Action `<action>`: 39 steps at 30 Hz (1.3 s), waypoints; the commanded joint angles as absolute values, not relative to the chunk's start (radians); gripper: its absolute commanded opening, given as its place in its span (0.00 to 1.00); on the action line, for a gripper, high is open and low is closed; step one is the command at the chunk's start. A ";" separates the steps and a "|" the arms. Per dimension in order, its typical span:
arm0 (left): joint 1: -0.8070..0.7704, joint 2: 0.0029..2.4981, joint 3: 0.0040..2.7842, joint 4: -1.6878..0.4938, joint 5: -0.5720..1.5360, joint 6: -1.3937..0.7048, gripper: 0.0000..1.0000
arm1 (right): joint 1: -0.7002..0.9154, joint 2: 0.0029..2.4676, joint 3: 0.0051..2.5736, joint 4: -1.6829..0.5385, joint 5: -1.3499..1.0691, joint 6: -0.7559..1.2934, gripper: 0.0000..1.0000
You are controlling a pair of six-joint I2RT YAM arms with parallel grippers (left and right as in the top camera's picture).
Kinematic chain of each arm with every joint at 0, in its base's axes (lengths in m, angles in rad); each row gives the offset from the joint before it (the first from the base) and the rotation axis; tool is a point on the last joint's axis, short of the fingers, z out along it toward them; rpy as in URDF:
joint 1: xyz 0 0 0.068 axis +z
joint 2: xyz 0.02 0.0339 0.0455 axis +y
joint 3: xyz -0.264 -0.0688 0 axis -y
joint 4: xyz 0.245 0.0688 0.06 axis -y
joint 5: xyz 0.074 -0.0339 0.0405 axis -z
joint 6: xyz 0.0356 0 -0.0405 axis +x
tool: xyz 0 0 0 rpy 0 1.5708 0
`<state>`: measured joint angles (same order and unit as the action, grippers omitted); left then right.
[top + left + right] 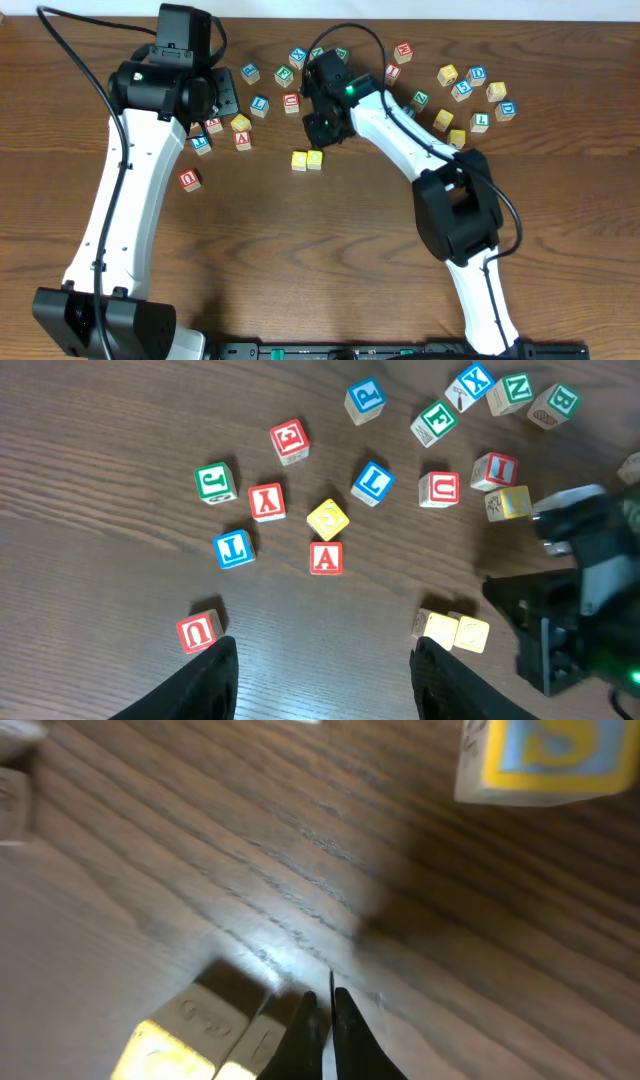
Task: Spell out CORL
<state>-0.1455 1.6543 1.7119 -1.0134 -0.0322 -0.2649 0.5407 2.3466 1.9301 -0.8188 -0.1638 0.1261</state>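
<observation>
Two yellow-topped cubes (307, 160) sit side by side at the table's middle, also low right in the left wrist view (455, 630). My right gripper (322, 1005) is shut and empty, its tips just behind the pair (200, 1035). A blue L cube (373, 482) and a blue-lettered R cube (365, 397) lie among loose cubes at the back left. My left gripper (325, 680) hangs open over bare wood, nothing between its fingers.
Loose cubes surround the left gripper: red U (197, 630), red A (326, 557), yellow cube (328, 518), blue cube (233, 547). Another cluster (470, 95) lies at the back right. A blue-and-yellow cube (540, 755) sits beyond the right gripper.
</observation>
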 commanded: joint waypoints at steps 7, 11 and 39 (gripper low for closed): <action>-0.143 1.647 1.719 -1.016 -0.035 -0.274 0.55 | 0.551 2.368 1.924 -0.824 -0.202 0.087 0.01; -0.143 1.646 1.719 -1.016 -0.035 -0.274 0.55 | 0.551 2.368 1.924 -0.841 -0.202 0.087 0.01; -0.143 1.646 1.719 -1.016 -0.035 -0.274 0.55 | 0.564 2.368 1.924 -0.861 -0.224 0.070 0.01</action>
